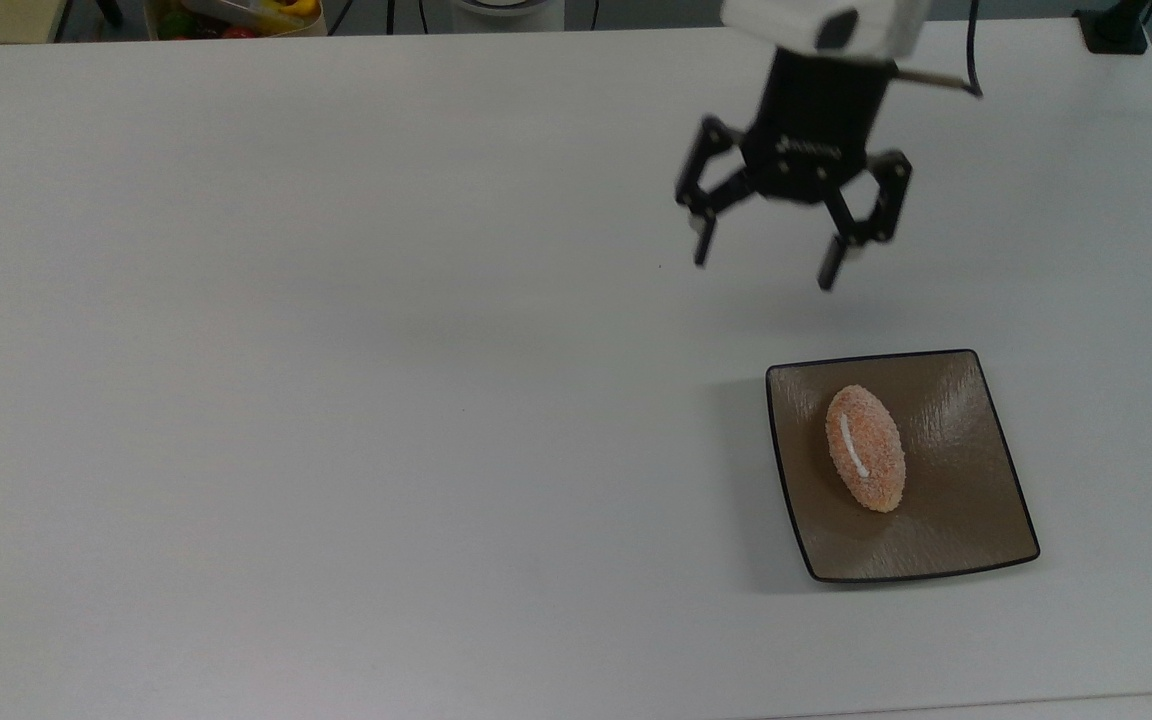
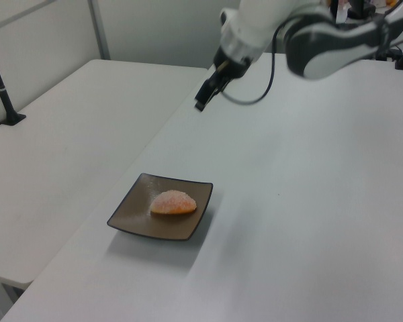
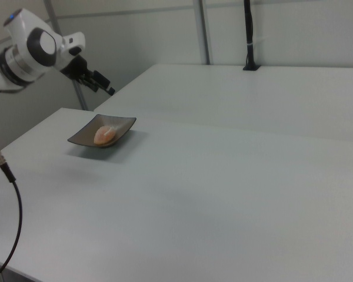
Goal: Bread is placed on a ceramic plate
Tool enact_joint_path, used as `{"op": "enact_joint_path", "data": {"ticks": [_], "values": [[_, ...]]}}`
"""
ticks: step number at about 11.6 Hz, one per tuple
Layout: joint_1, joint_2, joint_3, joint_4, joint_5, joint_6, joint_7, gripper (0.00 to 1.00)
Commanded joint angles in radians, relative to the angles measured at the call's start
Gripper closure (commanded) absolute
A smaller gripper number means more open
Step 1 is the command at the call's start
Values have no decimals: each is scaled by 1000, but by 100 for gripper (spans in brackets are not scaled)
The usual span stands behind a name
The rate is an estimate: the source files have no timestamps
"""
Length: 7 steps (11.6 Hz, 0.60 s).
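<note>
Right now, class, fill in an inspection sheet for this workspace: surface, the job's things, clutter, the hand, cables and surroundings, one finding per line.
Surface: white table, bare around the plate.
Job's things: bread lies on the ceramic plate, inside the rim, white stripe up.
Clutter: nothing seen on the table.
Hand: hand open, holding nothing, raised above the table and apart from the plate, toward the top view's upper edge.
Cables: black cable loops by the wrist; another black cable hangs at the right view's left.
Surroundings: second white table alongside; a container of colourful items beyond the far edge; black post on the neighbouring table.
</note>
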Motion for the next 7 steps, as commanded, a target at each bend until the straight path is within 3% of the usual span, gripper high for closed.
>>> {"op": "enact_joint_path", "data": {"ticks": [1,3,5,7], "values": [[-62,-246,2,-145,181,-212,19,0],[-138,-339,2,-156,313,-368,19,0],[-201,-409,2,-165,385,-531,-1,0],[-296,-469,2,-214,514,-585,-143,0]]}}
